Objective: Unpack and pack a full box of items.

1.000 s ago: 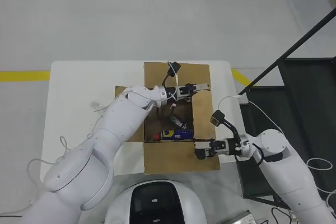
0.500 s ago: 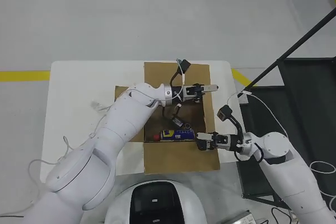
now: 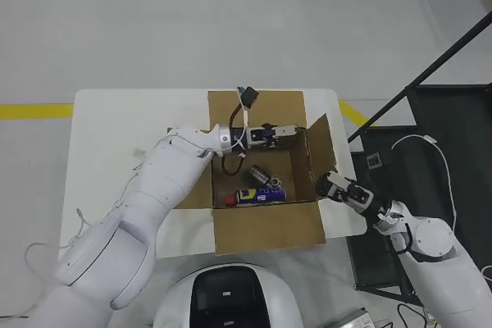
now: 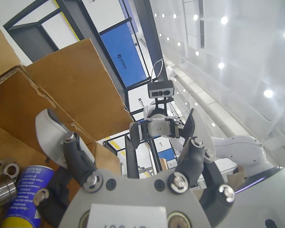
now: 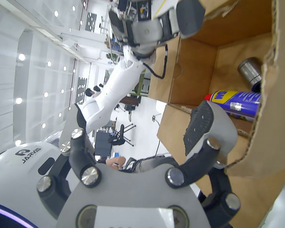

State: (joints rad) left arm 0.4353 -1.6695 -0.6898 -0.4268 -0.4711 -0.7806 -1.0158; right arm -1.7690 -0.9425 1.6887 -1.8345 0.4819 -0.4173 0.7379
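Hovering over the open cardboard box [image 3: 266,231] at the centre of the top view, the left hand [image 3: 289,129] sits above the upper right corner of the opening. In its wrist view this hand [image 4: 118,124] is spread wide, with nothing between the fingers.

Down in the box, a blue and yellow spray can [image 3: 258,195] with a red cap lies on its side along the lower wall. A metal cylinder [image 3: 261,174] lies just above it, close beside it.

The right hand [image 3: 325,183] is to the right of the box, just outside the raised right flap [image 3: 318,146]. Whether it touches the cardboard I cannot tell. Its own camera shows that hand [image 5: 135,124] wide apart too, and empty.

That flap is what stands in the way. It rises between the right hand and the contents, and its torn edge [image 5: 266,77] cuts across part of the cylinder [image 5: 249,72] and the can [image 5: 237,100].

The box rests on a white table [image 3: 115,139]. A black metal frame [image 3: 443,107] stands at the right of the frame, and a yellow floor line [image 3: 25,111] runs in from the left edge.
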